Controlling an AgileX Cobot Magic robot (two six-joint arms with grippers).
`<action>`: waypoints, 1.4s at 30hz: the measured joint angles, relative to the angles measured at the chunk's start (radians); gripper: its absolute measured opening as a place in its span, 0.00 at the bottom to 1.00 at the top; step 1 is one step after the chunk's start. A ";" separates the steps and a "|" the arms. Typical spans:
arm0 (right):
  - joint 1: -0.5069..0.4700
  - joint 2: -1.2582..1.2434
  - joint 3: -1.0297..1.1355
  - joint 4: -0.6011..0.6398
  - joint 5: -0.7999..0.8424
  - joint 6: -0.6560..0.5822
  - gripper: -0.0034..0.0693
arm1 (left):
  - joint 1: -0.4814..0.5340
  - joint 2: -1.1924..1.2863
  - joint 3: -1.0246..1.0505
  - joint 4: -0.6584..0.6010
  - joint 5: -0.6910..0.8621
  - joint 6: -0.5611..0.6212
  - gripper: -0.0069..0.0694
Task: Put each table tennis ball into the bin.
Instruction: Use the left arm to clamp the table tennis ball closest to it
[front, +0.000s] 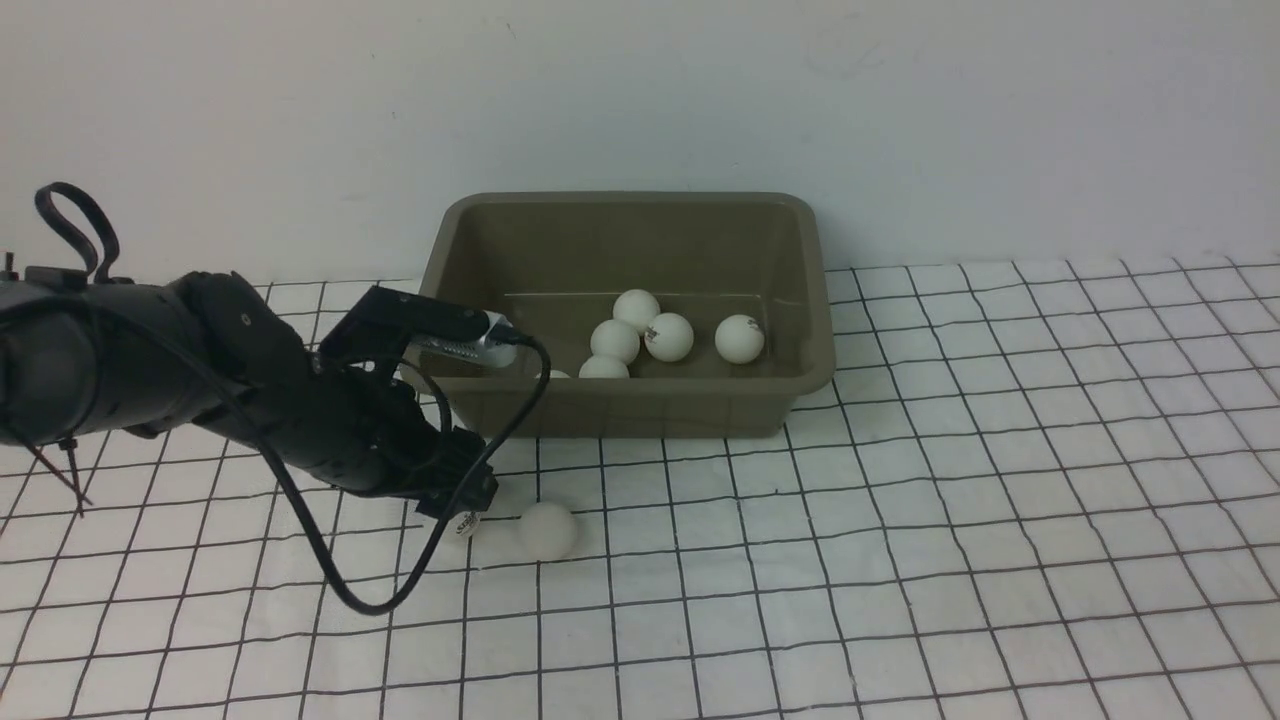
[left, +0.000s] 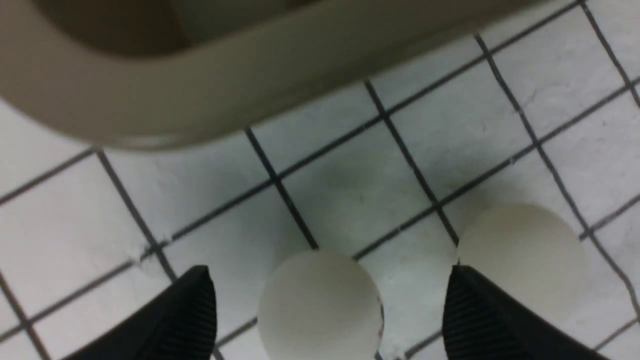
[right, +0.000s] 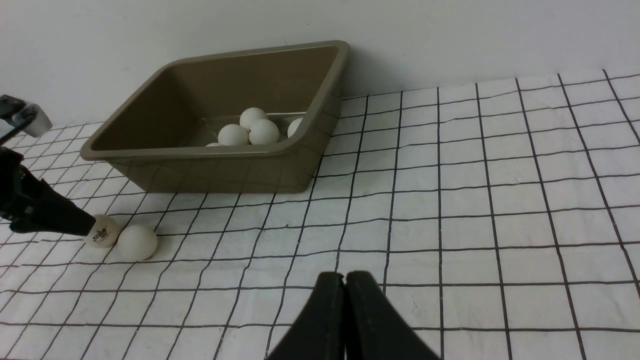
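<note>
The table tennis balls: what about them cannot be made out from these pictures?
Front view: the near wall of the bin hides its floor; one table tennis ball shows only as a sliver, so the count is unsure.
Front view: the left gripper covers part of the logo ball on the cloth.
Left wrist view: the picture's edge cuts that ball off; the bin is blurred.
Right wrist view: the bin's rim hides some floor too.

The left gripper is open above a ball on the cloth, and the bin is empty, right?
No, the bin is not empty: the front view shows several balls in it. The left gripper is open above a ball on the cloth.
</note>
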 joint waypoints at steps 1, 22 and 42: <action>0.000 0.000 0.000 0.004 0.000 0.000 0.02 | 0.000 0.008 -0.012 0.000 0.005 0.001 0.81; 0.000 0.000 0.000 0.023 -0.002 0.000 0.02 | -0.001 0.086 -0.054 0.002 0.059 0.003 0.76; 0.000 0.000 0.000 0.023 -0.002 0.000 0.02 | -0.001 0.079 -0.061 0.107 0.155 -0.088 0.54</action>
